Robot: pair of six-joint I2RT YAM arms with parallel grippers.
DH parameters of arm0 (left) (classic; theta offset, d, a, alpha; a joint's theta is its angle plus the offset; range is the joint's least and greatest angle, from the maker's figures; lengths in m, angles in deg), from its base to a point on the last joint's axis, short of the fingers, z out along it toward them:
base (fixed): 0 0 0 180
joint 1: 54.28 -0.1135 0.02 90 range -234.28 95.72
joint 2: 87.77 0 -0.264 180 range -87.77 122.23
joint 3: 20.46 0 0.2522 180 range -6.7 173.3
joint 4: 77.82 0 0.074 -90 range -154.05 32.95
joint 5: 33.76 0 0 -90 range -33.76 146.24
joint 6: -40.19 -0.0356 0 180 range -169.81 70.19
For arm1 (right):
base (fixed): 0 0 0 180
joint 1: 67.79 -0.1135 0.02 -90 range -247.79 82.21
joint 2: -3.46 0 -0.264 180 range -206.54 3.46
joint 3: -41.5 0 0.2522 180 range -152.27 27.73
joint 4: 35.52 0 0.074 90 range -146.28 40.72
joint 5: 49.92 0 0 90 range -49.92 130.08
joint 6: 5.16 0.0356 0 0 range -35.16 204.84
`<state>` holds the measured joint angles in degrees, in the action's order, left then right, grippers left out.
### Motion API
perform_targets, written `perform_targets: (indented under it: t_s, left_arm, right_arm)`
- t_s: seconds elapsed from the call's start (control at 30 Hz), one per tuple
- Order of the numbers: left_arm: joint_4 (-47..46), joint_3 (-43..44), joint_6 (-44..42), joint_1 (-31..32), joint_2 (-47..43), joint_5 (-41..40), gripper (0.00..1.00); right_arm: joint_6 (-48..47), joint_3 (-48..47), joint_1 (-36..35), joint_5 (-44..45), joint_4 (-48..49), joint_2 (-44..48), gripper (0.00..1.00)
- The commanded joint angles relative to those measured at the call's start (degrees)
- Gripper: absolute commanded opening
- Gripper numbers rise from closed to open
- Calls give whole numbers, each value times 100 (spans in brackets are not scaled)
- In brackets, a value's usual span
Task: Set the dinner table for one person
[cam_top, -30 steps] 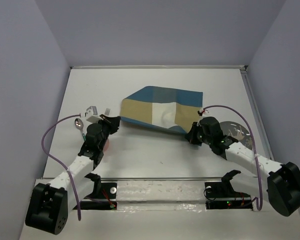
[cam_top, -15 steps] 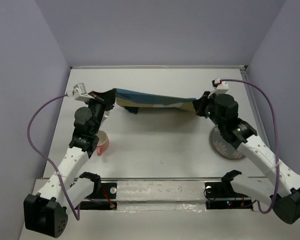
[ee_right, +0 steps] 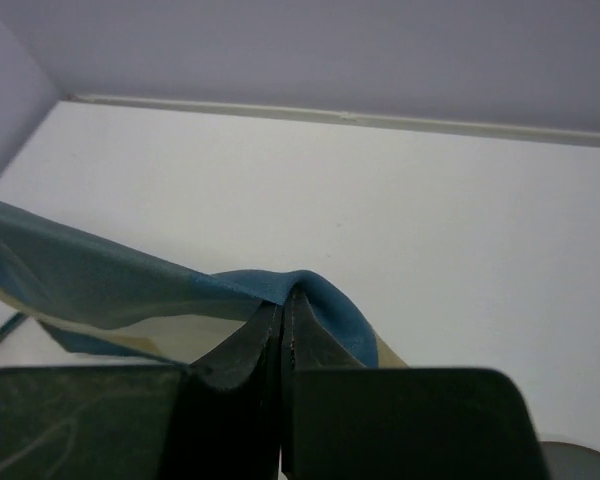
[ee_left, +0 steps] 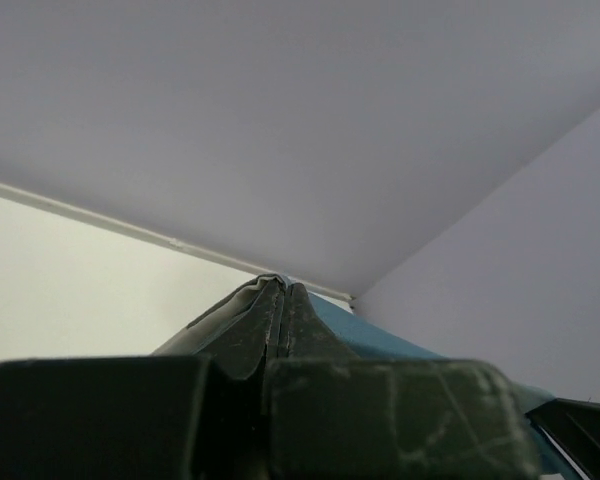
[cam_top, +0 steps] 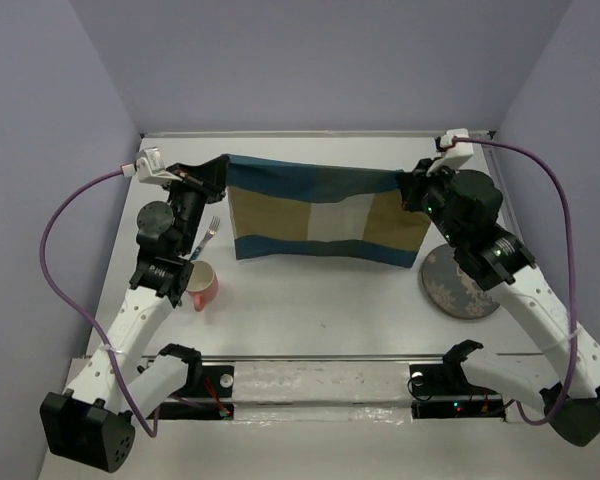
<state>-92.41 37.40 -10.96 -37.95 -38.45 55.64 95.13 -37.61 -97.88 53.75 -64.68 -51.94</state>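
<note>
The blue, tan and white checked placemat (cam_top: 325, 218) hangs stretched in the air between my two grippers, above the white dinner table (cam_top: 310, 295). My left gripper (cam_top: 221, 168) is shut on its top left corner; in the left wrist view (ee_left: 282, 296) the cloth (ee_left: 380, 340) shows beside the closed jaws. My right gripper (cam_top: 406, 185) is shut on its top right corner; in the right wrist view (ee_right: 283, 308) blue cloth (ee_right: 110, 285) folds over the closed jaws.
A pink cup (cam_top: 203, 285) stands on the table at the left, beside my left arm. A fork (cam_top: 209, 232) lies just behind it. A grey patterned plate (cam_top: 458, 287) lies at the right, partly under my right arm.
Both grippers have risen and moved towards the back, lifting the placemat off the table. It went from spread out behind them to hanging spread between them.
</note>
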Motion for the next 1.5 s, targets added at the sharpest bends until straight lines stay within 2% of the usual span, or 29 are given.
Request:
perform_targets:
  t_s: [0.0,0.1,0.2,0.23,0.37,0.4,0.47,0.53,0.63,0.7,0.73,0.87,0.97,1.03,1.13,1.47]
  left_arm:
    - [-310,424,-246,-166,488,-555,0]
    - [-398,792,-264,-175,1068,-520,0]
    - [-390,1460,-430,-201,1728,-590,0]
    - [-364,1940,-483,-219,1895,-590,0]
    - [223,3313,-589,-438,2792,-397,0]
    - [347,3551,-598,-473,3037,-353,0]
    - [541,4025,-712,-526,3153,-265,0]
    - [595,4037,-747,-544,3093,-274,0]
    - [481,3599,-704,-553,2794,-283,0]
    - [200,2800,-537,-553,2488,-230,0]
    - [-10,2136,-380,-553,2382,-265,0]
    - [-634,498,-123,-553,1924,-371,0]
    - [-1913,-905,446,-526,1914,-179,0]
    - [-2190,-1323,659,-526,2151,-142,0]
    - [-2279,-1850,545,-526,2144,-238,0]
    - [-2121,-2738,369,-526,1380,-98,0]
  right_arm:
    - [-667,-451,117,716,388,-741,0]
    - [-905,-707,265,611,835,-1218,0]
    - [-958,-1356,556,417,907,-1964,0]
    - [-1132,-1576,635,330,924,-2158,0]
    - [-1397,-2929,872,320,872,-3019,0]
    - [-1563,-3523,873,346,802,-3291,0]
    - [-1748,-4150,873,408,583,-3494,0]
    - [-1706,-4267,873,260,521,-3461,0]
    - [-1504,-3620,873,127,564,-3136,0]
    - [-1285,-2988,873,-13,721,-2899,0]
    - [-1179,-2254,873,-118,931,-2646,0]
    - [-633,-430,873,-234,1407,-2274,0]
    - [-203,789,873,-93,1873,-2361,0]
    - [87,1258,821,-215,2119,-2484,0]
    - [377,1813,732,-216,2155,-2722,0]
    - [1107,2983,452,-752,2041,-2731,0]
